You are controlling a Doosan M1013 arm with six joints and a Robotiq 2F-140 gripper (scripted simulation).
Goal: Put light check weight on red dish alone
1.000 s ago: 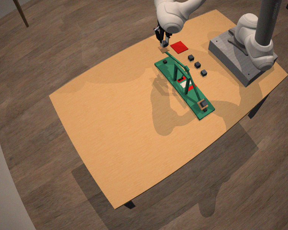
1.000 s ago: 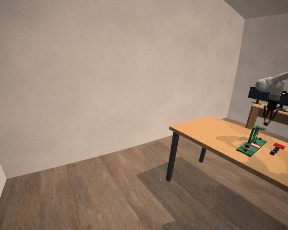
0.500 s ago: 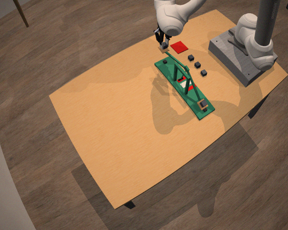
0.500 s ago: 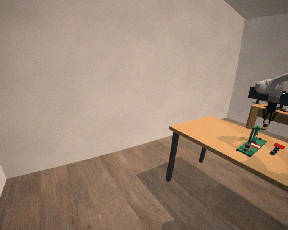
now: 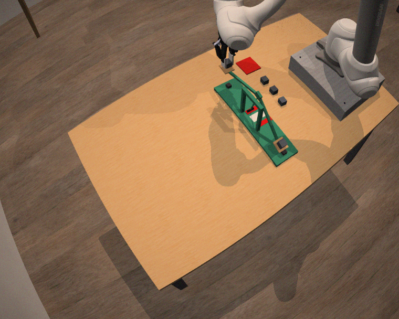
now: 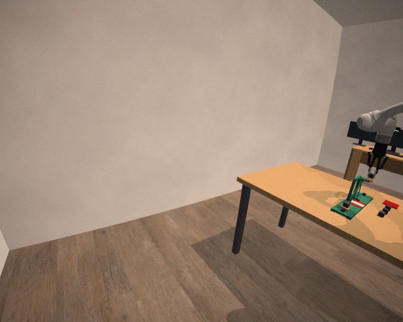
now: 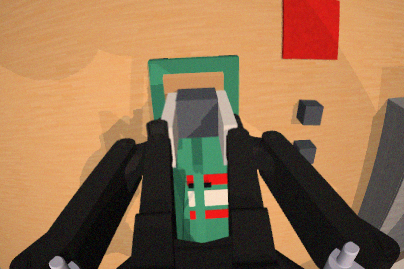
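My gripper (image 5: 228, 63) (image 6: 371, 174) (image 7: 197, 107) is shut on a dark grey cube weight (image 5: 229, 63) (image 7: 197, 104). It holds the weight right over the raised tan far pan (image 5: 225, 70) of the green rocker balance (image 5: 233, 103) (image 6: 354, 202); I cannot tell whether weight and pan touch. The beam (image 5: 252, 90) slopes down to the near pan, which carries another weight (image 5: 281, 144). The dark pointer (image 5: 249, 110) (image 7: 209, 182) hangs over a red field beside the white field (image 5: 254, 117). The flat red dish (image 5: 248, 65) (image 6: 391, 204) (image 7: 310, 27) lies empty, just right of my gripper.
Three more grey weights (image 5: 264, 80) (image 5: 273, 90) (image 5: 282, 100) stand in a row on the table between the balance and the grey robot base (image 5: 316, 77). Two of them show in the wrist view (image 7: 310, 112) (image 7: 304, 149). A small dark stop (image 5: 228, 85) sits on the balance base.
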